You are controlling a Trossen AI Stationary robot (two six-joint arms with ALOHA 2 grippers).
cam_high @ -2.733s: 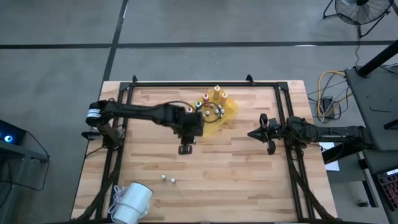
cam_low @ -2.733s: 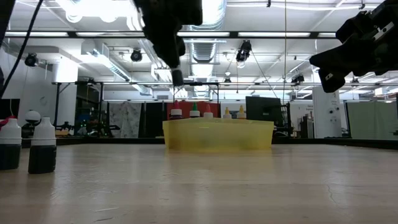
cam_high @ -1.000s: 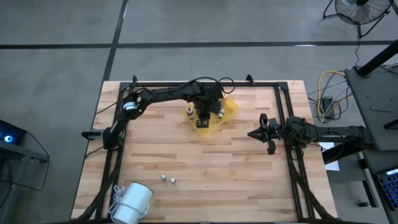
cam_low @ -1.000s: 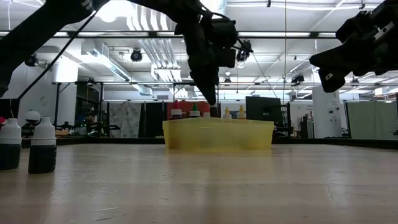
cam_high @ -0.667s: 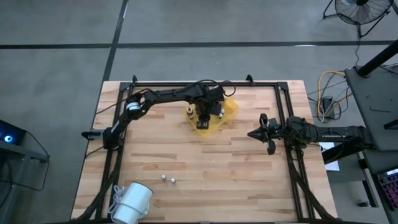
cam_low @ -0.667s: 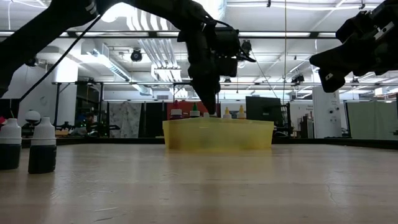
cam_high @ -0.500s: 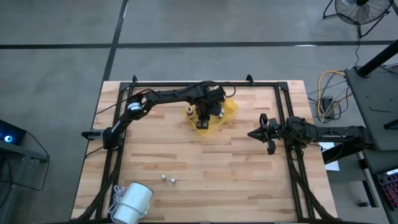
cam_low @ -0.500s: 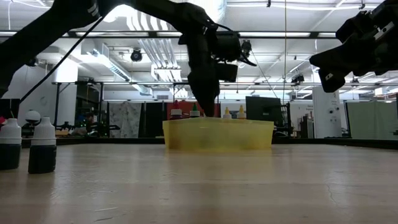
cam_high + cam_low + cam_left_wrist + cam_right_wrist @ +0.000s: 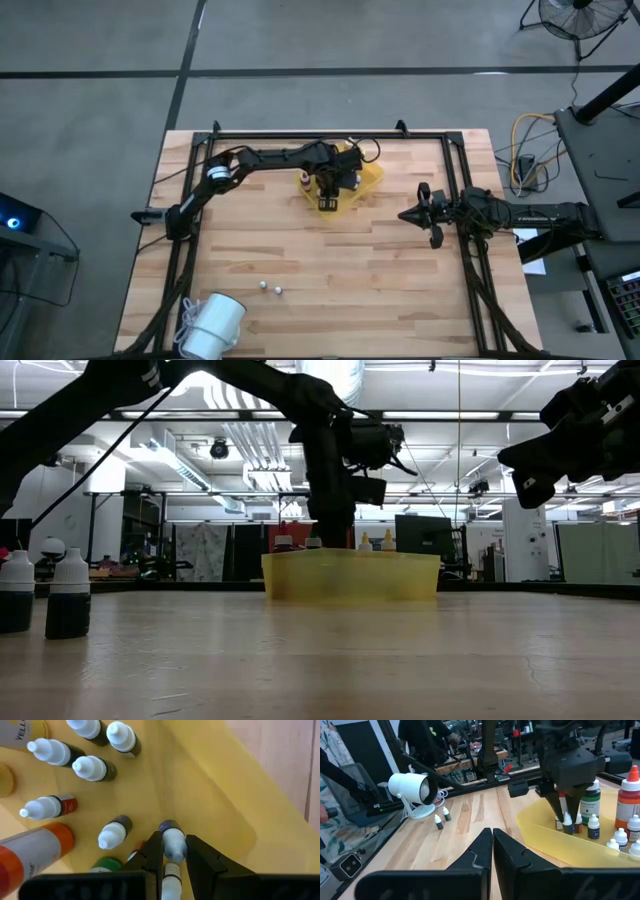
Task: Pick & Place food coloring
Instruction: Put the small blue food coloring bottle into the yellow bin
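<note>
The yellow tray (image 9: 371, 176) lies at the table's far middle and holds several small food coloring bottles (image 9: 91, 767) with white pointed caps and dark bodies, standing on its floor beside taller bottles (image 9: 590, 795). My left gripper (image 9: 173, 854) reaches down into the tray (image 9: 350, 578), shut on one small food coloring bottle (image 9: 173, 843). In the low view its fingertips are hidden behind the tray wall. My right gripper (image 9: 492, 846) waits shut and level at the table's right side (image 9: 404, 214). My left gripper pinches the small bottle between its two fingers (image 9: 153, 851) at the white cap (image 9: 175, 847). The dark body (image 9: 167, 826) sticks out past the fingertips. The fingers come steeply from above. Whether the bottle's base stands on the tray floor I cannot tell.
Two more small bottles (image 9: 271, 288) stand on the bare wood near the front left, close to a white lamp-like thing (image 9: 212, 325) at the front left corner. An orange-capped bottle (image 9: 31, 854) stands in the tray close to my left gripper. A black frame (image 9: 330, 134) runs along the table's edges.
My left gripper has sunk into the yellow tray with the small bottle between its fingers. In the low view its fingertips have dropped from well above the tray's rim to behind its wall.
</note>
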